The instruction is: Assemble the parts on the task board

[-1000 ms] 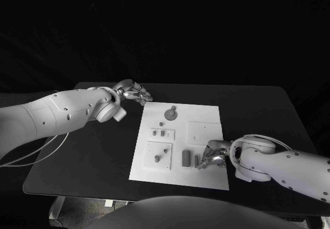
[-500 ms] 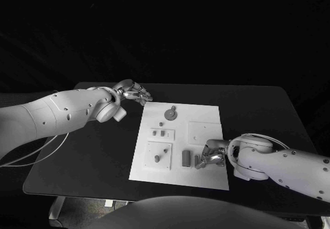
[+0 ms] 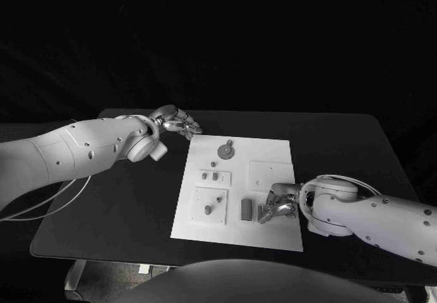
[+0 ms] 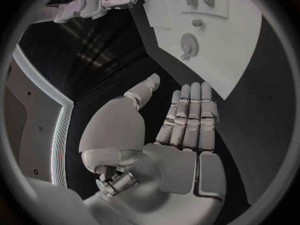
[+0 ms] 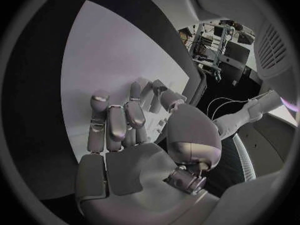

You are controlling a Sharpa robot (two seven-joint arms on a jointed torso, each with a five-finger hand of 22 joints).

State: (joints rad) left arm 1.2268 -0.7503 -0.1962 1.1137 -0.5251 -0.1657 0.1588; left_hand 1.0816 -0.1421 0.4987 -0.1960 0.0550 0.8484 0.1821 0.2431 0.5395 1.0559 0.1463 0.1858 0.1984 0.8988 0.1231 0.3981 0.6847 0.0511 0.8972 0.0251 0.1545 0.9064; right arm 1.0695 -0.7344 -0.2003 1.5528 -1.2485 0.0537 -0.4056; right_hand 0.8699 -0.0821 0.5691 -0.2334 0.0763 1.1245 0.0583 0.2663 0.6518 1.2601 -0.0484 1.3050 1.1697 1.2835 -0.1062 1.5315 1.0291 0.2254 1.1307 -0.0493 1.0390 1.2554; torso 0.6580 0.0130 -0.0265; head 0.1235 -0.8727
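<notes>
The white task board (image 3: 273, 148) lies mid-table. On it are a round grey gear part (image 3: 226, 150), a small plate with two pegs (image 3: 216, 177), a dark upright block (image 3: 245, 209) and a small grey part (image 3: 261, 211). My right hand (image 3: 280, 205) hovers low over the board's near right area with its fingers curled down beside that small part; whether it grips the part is hidden. In the right wrist view its fingers (image 5: 119, 120) bend toward the board (image 5: 106, 50). My left hand (image 3: 175, 121) floats off the board's far left corner, fingers straight, holding nothing (image 4: 187, 115).
A square raised plate (image 3: 271, 175) sits just beyond my right hand, and another plate carrying a small piece (image 3: 211, 206) is at the board's near left. Black table (image 3: 346, 145) surrounds the board, with bare room to the right and left.
My right arm and hand have crept slightly left, further over the board toward the small grey part. The left arm has stayed still.
</notes>
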